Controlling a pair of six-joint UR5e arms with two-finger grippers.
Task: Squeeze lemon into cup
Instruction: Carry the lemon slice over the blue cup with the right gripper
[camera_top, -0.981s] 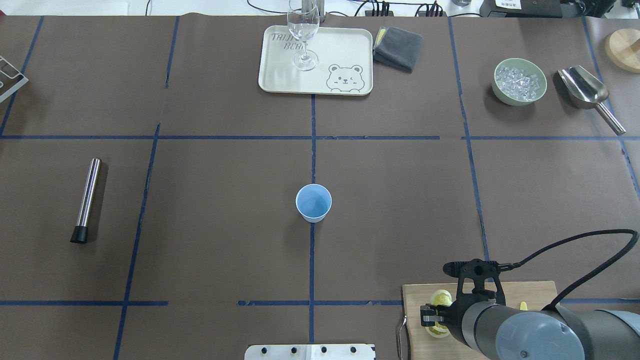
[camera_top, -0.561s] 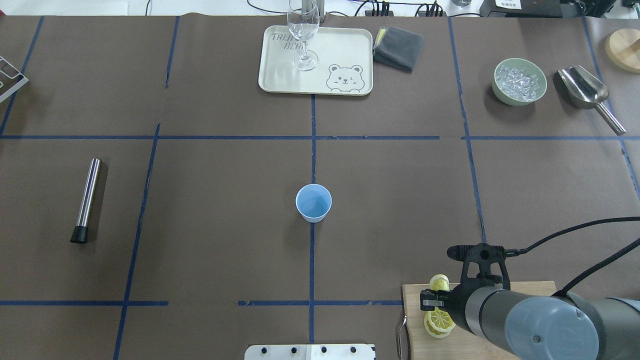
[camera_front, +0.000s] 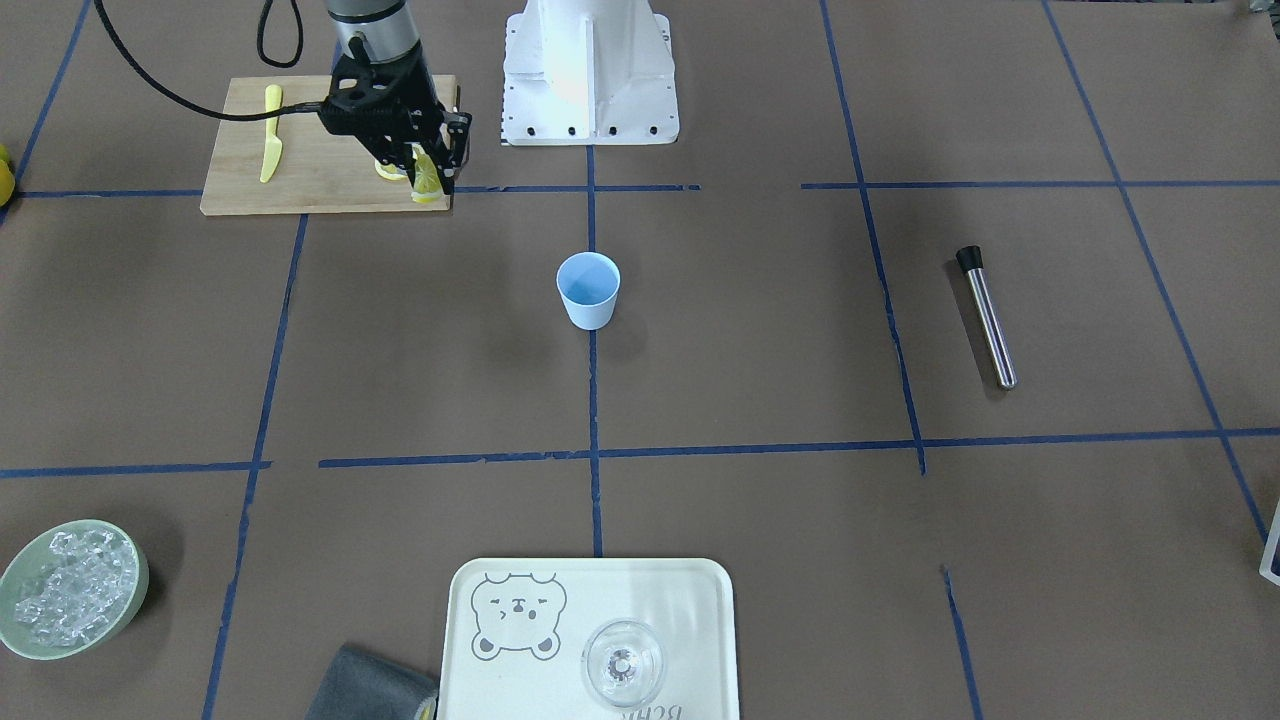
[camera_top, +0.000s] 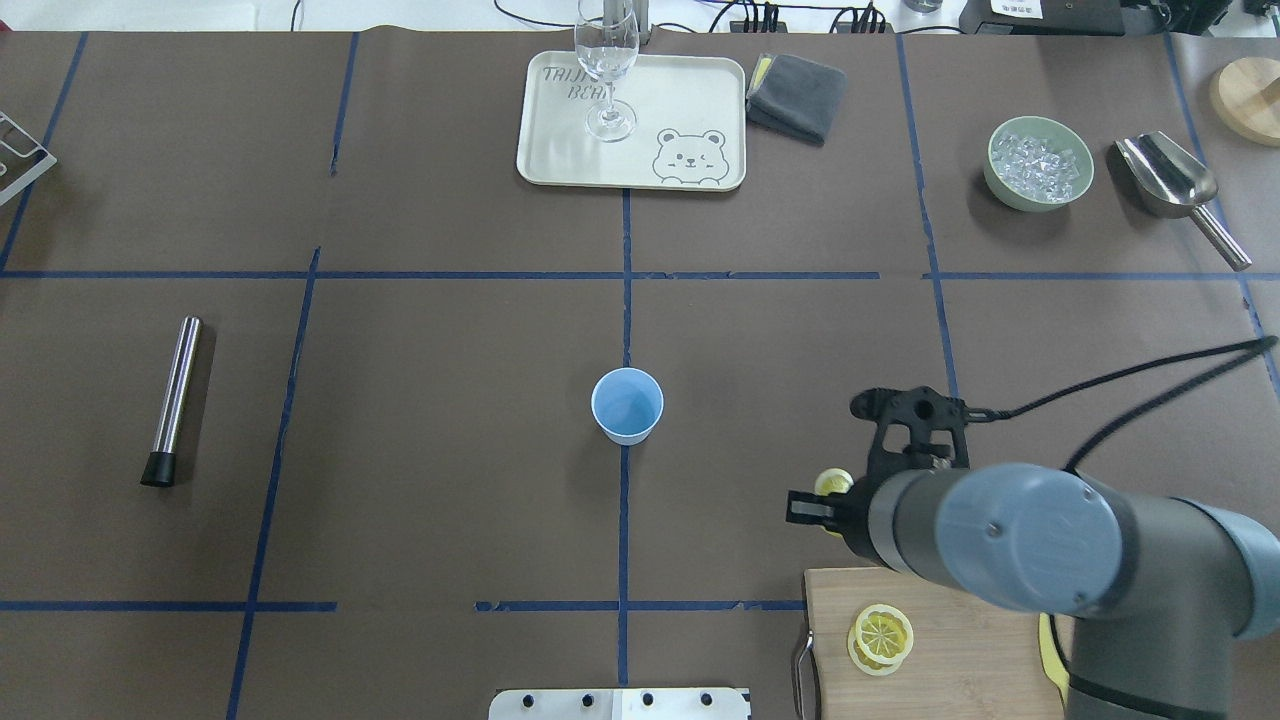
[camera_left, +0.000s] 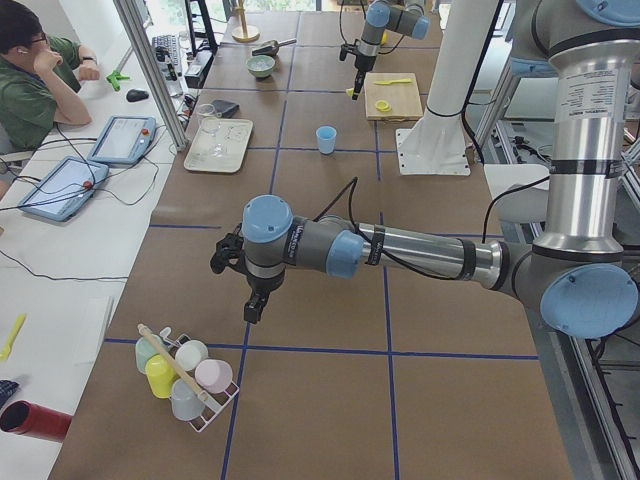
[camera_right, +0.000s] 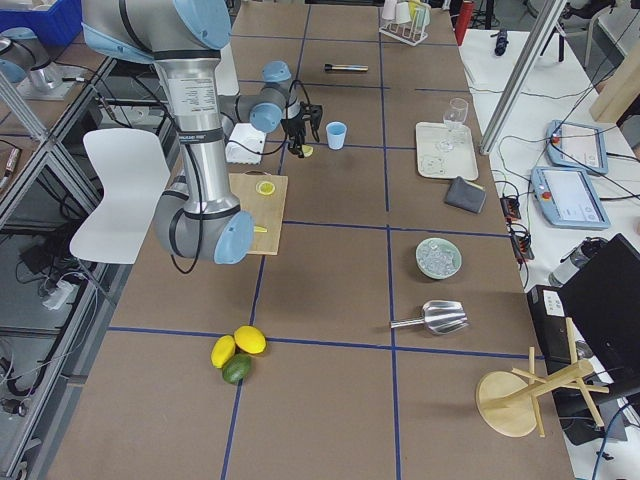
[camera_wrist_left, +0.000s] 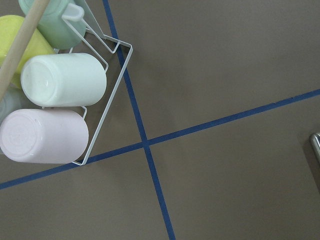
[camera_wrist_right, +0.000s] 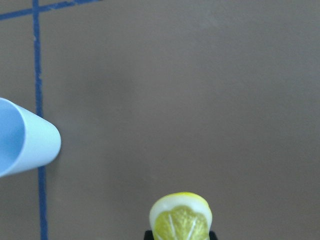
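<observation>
Here, right pincer (camera_front: 430, 168) clamped on lemon slice (camera_wrist_right: 181, 221), aloft, apart from cup (camera_top: 627, 405), left pincer (camera_left: 256, 305) spread impossible to tell.

The cup (camera_top: 627, 405) is set at the middle of the table (camera_top: 450, 500). The lemon (camera_top: 832, 483) is held above the table in the right gripper (camera_top: 825, 495), between the cup and a cutting board (camera_top: 960, 660) at the near right edge. A second slice (camera_top: 880, 636) and a knife (camera_front: 271, 145) are laid on the board. At the far edge, a glass (camera_top: 606, 70) is stood on a tray (camera_top: 690, 100), with a folded cloth (camera_top: 797, 95) just to its right. Further right, a bowl of ice (camera_top: 1038, 204) and a scoop (camera_top: 1165, 175) are placed. A metal rod (camera_top: 177, 395) is laid well to the cup's left.
</observation>
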